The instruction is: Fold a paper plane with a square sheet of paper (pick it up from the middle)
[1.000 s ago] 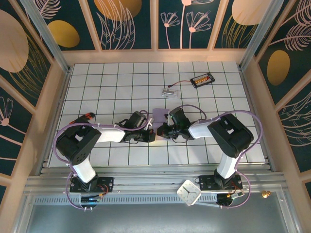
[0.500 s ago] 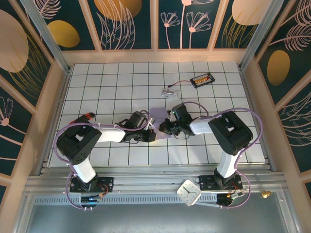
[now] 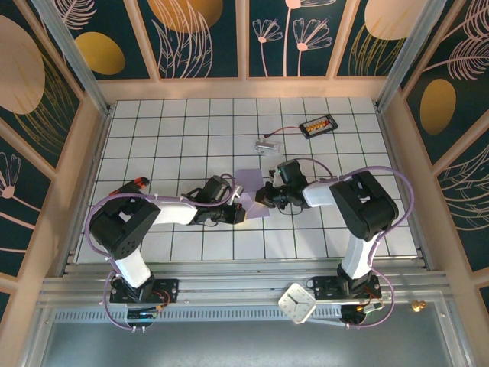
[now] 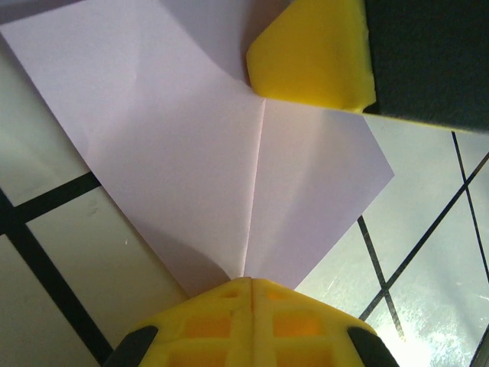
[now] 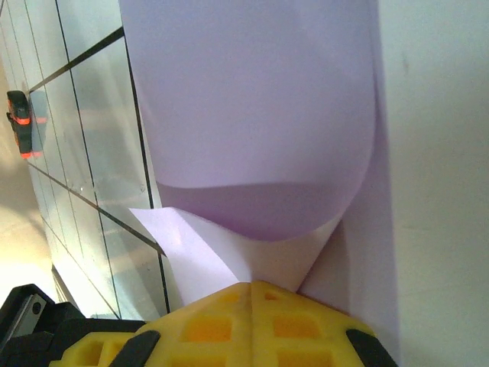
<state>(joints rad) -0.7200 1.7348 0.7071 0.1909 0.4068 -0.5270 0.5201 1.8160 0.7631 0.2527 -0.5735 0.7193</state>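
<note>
**A:** The left gripper has its two yellow fingers pressed tight together, with no gap at the seam.

**B:** Where is the thin lavender square sheet of paper from there?

**A:** Right at the tips. A pointed corner of the sheet runs in under them, and a straight crease leads from that seam up across the paper. Most of the sheet lies flat on the white tiled table with black grid lines. I cannot tell whether those fingers pinch the corner or only press on it.

**B:** And the right gripper?

**A:** It is closed as well, and it only presses on the sheet. Its wrist view shows a flap coming out of the fingertips, lifting and curling over in a rounded bulge above the flatter layer.

**B:** How do the two stand to each other?

**A:** From above they face one another across the sheet, left gripper on its left edge and right gripper on its right edge, near the middle of the table. A yellow fingertip of the right gripper rests on the far part of the paper in the left wrist view.
</note>
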